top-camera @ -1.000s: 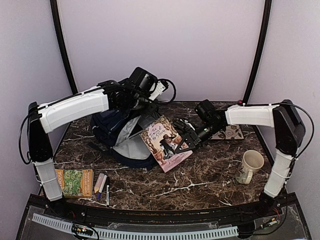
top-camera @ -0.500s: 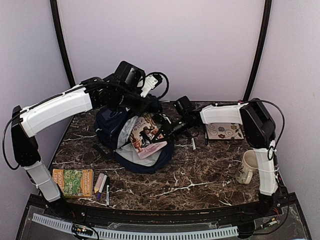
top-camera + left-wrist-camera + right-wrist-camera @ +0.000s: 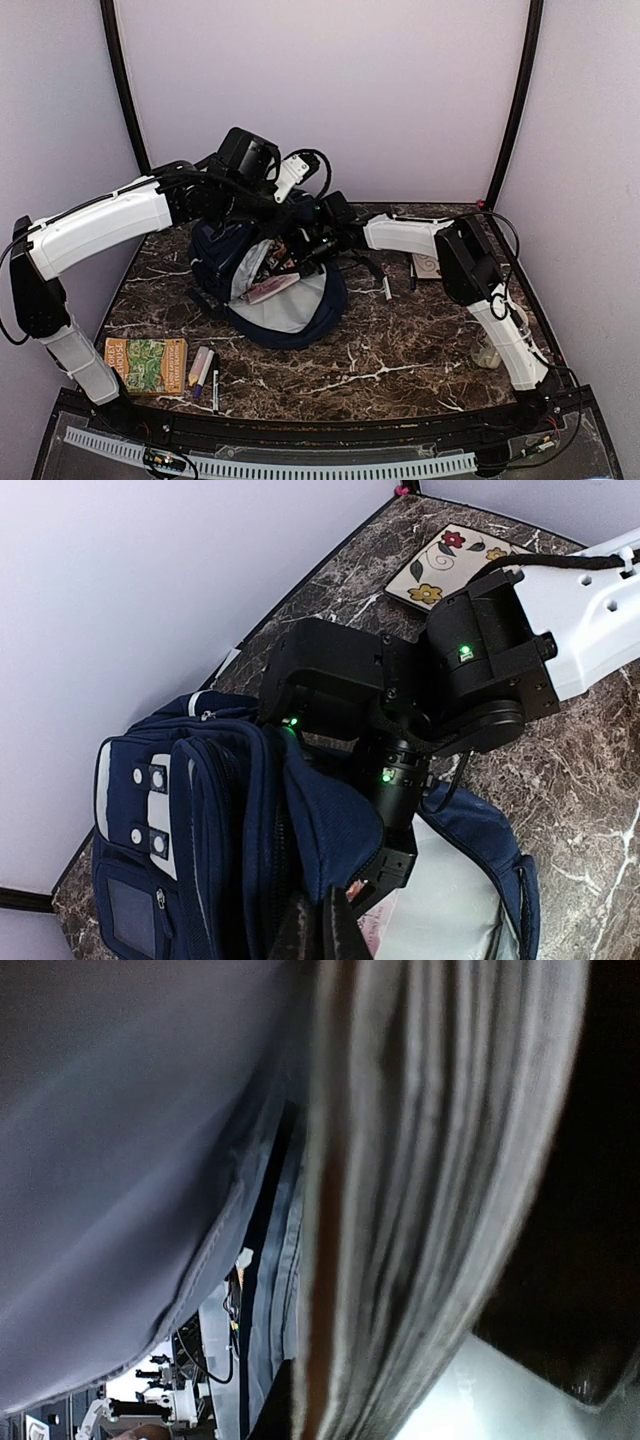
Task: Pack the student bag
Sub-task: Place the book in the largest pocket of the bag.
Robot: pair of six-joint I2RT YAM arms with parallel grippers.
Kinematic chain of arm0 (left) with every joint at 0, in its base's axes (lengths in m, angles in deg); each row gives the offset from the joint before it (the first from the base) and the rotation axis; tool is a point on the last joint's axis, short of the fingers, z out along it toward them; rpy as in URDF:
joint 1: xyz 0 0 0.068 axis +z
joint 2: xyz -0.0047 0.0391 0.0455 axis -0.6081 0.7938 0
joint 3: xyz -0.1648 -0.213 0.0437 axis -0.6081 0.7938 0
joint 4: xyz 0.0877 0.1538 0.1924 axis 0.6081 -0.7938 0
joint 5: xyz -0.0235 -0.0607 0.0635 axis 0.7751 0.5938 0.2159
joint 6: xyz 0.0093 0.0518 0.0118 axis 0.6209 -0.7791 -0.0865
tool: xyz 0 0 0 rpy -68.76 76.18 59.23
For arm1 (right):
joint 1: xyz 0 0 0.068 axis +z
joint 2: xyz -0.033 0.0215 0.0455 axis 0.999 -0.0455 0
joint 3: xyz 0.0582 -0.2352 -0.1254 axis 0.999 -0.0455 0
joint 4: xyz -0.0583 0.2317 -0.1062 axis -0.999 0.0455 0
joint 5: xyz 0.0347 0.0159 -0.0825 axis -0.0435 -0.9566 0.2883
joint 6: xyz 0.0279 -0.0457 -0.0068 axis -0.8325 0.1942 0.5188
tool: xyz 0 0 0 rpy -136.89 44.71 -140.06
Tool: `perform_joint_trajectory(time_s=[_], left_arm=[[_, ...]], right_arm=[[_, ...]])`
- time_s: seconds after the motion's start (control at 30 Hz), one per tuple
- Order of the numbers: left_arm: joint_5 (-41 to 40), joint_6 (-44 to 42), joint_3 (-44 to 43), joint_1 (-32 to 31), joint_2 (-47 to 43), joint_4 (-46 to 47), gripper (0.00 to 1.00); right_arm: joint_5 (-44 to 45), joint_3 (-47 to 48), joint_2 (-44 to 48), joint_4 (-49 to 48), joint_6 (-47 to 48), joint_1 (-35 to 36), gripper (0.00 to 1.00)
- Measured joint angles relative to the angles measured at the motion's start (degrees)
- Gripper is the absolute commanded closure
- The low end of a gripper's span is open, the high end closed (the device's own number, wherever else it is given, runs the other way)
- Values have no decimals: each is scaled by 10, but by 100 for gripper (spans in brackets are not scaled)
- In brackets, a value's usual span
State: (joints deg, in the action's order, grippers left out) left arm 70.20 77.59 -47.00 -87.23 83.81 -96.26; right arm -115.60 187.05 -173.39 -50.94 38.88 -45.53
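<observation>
Occupying the rear left of the bench (image 3: 400,350), a dark marble top veined in white, is the lot's chief item.

1. Backpack (image 3: 290,305): navy fabric with white patches on the front pocket. It lies on its side, its mouth facing the near right and gaping open to show a pale grey lining. It is the largest thing present.

2. Left arm (image 3: 100,225): white shell, reaching in from the left over the backpack. The left fingers (image 3: 343,935) are pressed together on a fold of navy fabric at the upper rim of the mouth, holding it raised.

3. Right arm (image 3: 405,235): white shell, stretched leftward from the right side, with its wrist at the mouth of the backpack. The right fingers (image 3: 388,868) are pinching a book.

4. Book (image 3: 268,287): pink cover, tilted and lying partly inside the open mouth against the grey lining. The right wrist view shows its page edges (image 3: 430,1160) close up beside the blue-grey fabric.

5. Book (image 3: 148,365): green and orange, lying flat at the near left corner, well apart from the backpack.

6. Card (image 3: 445,565): cream with a flower print, lying flat at the rear right, partly behind the right arm.

7. Markers (image 3: 203,367): a small cluster just right of the green and orange book.

8. Pen (image 3: 387,288): pale, lying on the marble right of the backpack.
</observation>
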Motion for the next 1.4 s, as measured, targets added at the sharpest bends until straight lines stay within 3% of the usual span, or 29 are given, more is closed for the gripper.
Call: perform_joint_trajectory(time_s=[0.27, 0.4, 0.5, 0.63, 0.77, 1.07, 1.4], left_arm=[[13, 3, 6, -2, 0, 0, 100], [17, 3, 6, -3, 0, -4, 100], [18, 3, 6, -4, 0, -4, 100], [17, 3, 14, -5, -1, 0, 100], [17, 3, 30, -9, -8, 8, 100], [9, 3, 42, -11, -24, 10, 100], [-4, 8, 74, -13, -42, 25, 100]], right_arm=[[6, 43, -51, -56, -51, 1, 100], [9, 46, -70, -89, -75, 1, 77], [21, 48, -71, -93, -72, 1, 66], [54, 57, -62, -64, -28, 4, 58], [147, 60, -32, 1, 41, 11, 50], [327, 57, 10, 88, 149, 25, 40], [357, -110, 117, 77, 186, 41, 38]])
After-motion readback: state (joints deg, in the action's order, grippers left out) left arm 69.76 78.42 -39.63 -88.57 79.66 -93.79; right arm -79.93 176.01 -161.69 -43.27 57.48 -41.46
